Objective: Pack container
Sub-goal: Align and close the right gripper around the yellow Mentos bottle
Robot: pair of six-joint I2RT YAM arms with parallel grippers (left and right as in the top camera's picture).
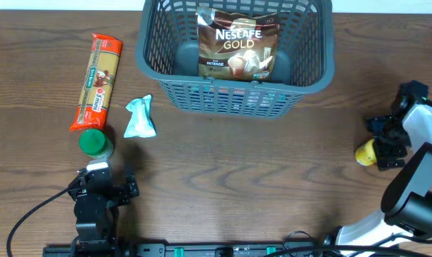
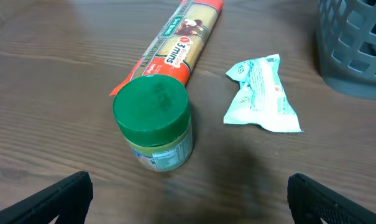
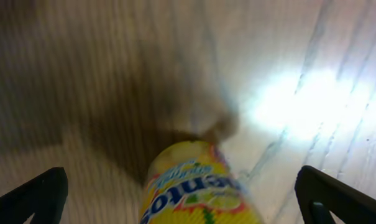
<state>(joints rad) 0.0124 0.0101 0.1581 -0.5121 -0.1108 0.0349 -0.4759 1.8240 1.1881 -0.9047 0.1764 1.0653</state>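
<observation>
The dark grey slotted container stands at the top centre with a Nescafe Gold pouch in it; its corner shows in the left wrist view. My left gripper is open and empty, just below a green-lidded jar that stands upright. A long orange pasta pack and a pale blue wrapped packet lie left of the container. My right gripper is open at the right, its fingers on either side of a yellow Mentos tube.
The pasta pack and blue packet lie beyond the jar. Cables and a black rail run along the table's front edge. A bright glare lies on the table by the yellow tube.
</observation>
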